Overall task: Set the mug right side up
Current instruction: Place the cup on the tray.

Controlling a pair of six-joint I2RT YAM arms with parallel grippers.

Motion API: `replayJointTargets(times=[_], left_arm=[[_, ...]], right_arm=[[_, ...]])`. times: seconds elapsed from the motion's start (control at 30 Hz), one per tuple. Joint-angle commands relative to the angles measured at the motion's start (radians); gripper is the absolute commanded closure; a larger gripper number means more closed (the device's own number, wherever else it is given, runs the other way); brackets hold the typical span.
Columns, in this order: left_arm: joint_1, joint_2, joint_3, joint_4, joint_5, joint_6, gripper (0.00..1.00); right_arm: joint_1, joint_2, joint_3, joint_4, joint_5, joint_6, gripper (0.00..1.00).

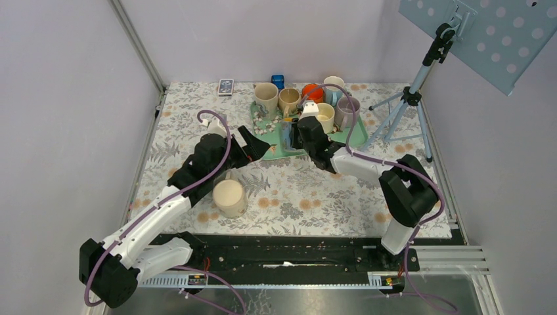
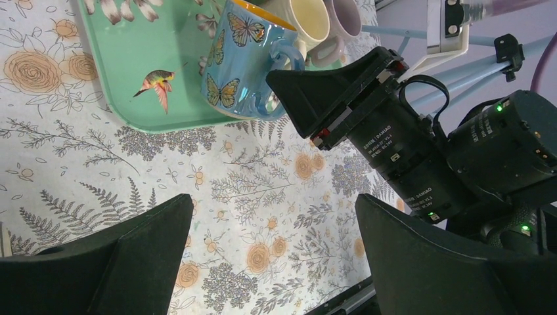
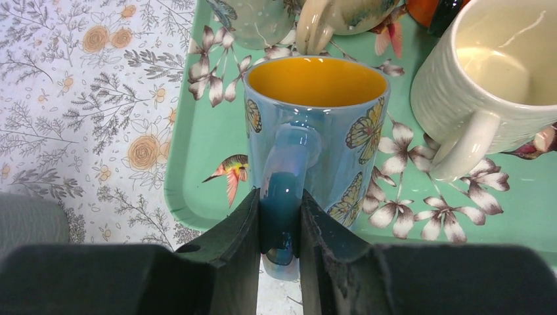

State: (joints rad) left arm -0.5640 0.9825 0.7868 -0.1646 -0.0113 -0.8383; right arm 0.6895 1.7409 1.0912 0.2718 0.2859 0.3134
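Observation:
A blue mug with butterflies and a yellow inside (image 3: 315, 118) is mouth up at the near left corner of the green tray (image 3: 197, 164). My right gripper (image 3: 280, 197) is shut on its handle. The mug also shows in the left wrist view (image 2: 236, 59), slightly tilted, its base at the tray's edge (image 2: 131, 59). My left gripper (image 2: 272, 216) is open and empty, over the floral tablecloth just left of the tray. In the top view the left gripper (image 1: 259, 146) and the right gripper (image 1: 299, 134) face each other at the tray's corner, and the mug is partly hidden there.
Several other mugs stand upright on the tray (image 1: 355, 134), a cream one (image 3: 499, 85) close to the right of the blue mug. A beige mug (image 1: 230, 197) stands on the cloth by the left arm. A tripod (image 1: 407, 105) stands at the right edge.

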Motion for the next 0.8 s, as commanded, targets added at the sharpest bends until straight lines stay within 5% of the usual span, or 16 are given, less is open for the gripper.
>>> replayJointTargets(times=[0.0, 0.43, 0.77], left_arm=[[0.007, -0.025, 0.015, 0.023, -0.003, 0.012, 0.01], [0.007, -0.035, -0.005, 0.027, 0.006, -0.004, 0.01], [0.008, -0.053, -0.014, 0.023, 0.007, -0.008, 0.01]], right_arm=[[-0.017, 0.044, -0.087, -0.063, 0.084, -0.052, 1.0], [0.038, -0.012, -0.208, -0.079, 0.034, 0.032, 1.0], [0.043, 0.04, -0.113, -0.168, 0.122, -0.021, 1.0]])
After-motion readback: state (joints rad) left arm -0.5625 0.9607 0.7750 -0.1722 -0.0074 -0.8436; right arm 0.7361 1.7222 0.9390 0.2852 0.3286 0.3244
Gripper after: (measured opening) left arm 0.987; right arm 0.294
